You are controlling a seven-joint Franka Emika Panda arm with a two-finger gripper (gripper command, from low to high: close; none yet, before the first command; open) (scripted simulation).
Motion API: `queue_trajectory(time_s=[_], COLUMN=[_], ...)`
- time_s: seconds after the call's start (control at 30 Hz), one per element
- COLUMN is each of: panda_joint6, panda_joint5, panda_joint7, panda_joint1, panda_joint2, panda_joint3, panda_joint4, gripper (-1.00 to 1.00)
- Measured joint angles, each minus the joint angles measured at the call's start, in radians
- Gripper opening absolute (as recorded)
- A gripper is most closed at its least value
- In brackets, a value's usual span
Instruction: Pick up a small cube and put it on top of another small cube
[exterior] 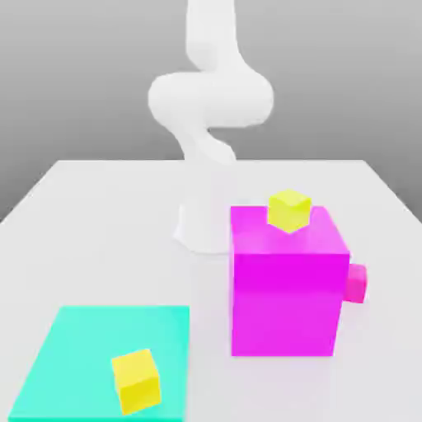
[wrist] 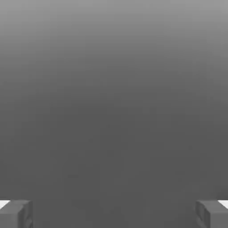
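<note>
Nearest, a yellow cube (exterior: 135,380) sits on the teal mat (exterior: 74,346). Behind stands the big magenta block (exterior: 284,288), another yellow cube (exterior: 289,209) on top, the small hot-pink cube (exterior: 356,283) touching its side on the exterior view's right. The gripper (wrist: 114,213) is spread wide, empty.
</note>
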Motion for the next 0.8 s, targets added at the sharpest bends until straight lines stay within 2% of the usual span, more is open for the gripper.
queue_trajectory(time_s=[0.43, 0.63, 0.8], panda_joint6=[0.056, 0.081, 0.174], panda_joint5=[0.138, 0.138, 0.088], panda_joint7=[0.182, 0.301, 0.539], panda_joint1=[0.237, 0.372, 0.501], panda_joint2=[0.459, 0.684, 0.868], panda_joint3=[0.3, 0.433, 0.472], panda_joint4=[-0.197, -0.286, -0.398], gripper=[0.0, 0.0, 0.0])
